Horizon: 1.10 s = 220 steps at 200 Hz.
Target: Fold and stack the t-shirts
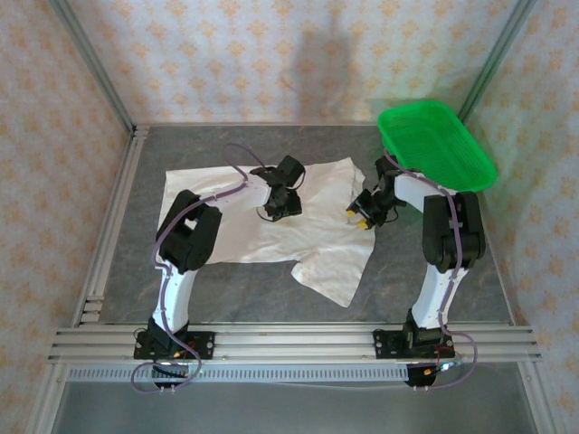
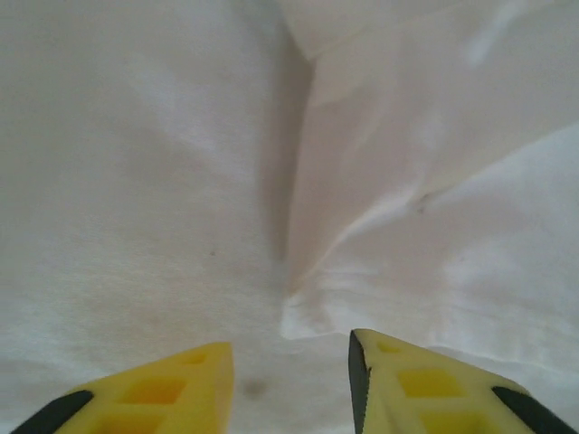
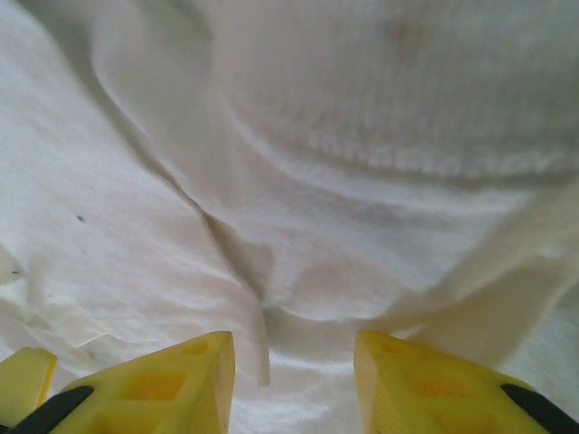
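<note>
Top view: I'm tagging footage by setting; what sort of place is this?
Probably a robot test cell: aluminium frame rails, patterned backdrop panels, and a t-shirt laid on a grey table.

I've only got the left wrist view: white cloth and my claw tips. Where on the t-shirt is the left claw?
Observer: In the top view, the left claw is over the middle of the t-shirt, toward its far edge.
Operator: And the right claw?
Observer: The right claw is at the t-shirt's right edge.
Operator: Anything else nearby?
Observer: A green basket sits at the far right corner of the table.
</note>
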Tool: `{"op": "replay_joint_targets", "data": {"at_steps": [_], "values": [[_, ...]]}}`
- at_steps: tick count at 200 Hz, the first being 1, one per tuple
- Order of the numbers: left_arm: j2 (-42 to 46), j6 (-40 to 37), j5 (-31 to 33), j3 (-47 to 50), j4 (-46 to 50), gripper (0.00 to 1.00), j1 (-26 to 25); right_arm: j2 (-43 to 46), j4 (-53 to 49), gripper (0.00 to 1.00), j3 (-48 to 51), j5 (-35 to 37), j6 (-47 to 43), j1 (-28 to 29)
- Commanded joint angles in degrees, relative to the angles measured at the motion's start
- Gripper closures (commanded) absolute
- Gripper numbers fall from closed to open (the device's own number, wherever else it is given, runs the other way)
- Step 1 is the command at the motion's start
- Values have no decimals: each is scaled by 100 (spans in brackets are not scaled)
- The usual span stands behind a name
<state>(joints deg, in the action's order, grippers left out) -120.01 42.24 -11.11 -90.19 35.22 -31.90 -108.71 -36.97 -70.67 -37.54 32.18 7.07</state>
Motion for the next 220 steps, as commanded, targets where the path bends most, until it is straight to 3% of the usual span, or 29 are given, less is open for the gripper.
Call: {"op": "replay_joint_targets", "data": {"at_steps": [1, 29, 83, 119, 150, 176, 220], "values": [[522, 45, 320, 133, 112, 54, 86, 300, -334, 58, -21, 241, -152, 9], [1022, 153, 239, 504, -25, 42, 263, 705, -606, 50, -19, 410, -436, 5], [2866, -81, 85, 1521, -807, 27, 760, 2217, -1019, 31, 347, 963, -949, 5], [4121, -540, 783, 2055, -1114, 11, 870, 3684, -1286, 15, 766, 1605, -1150, -27], [4970, -824, 1434, 2215, -719, 1, 901, 4753, -1449, 1, 1146, 1762, -1390, -92], [5787, -636, 1825, 2577, -107, 0, 966, 4914, -1540, 0, 1414, 1031, -1403, -92], [6836, 129, 2146, 3094, 1565, 0, 1081, 5411, -1592, 0, 2340, -1051, -988, -92]]}}
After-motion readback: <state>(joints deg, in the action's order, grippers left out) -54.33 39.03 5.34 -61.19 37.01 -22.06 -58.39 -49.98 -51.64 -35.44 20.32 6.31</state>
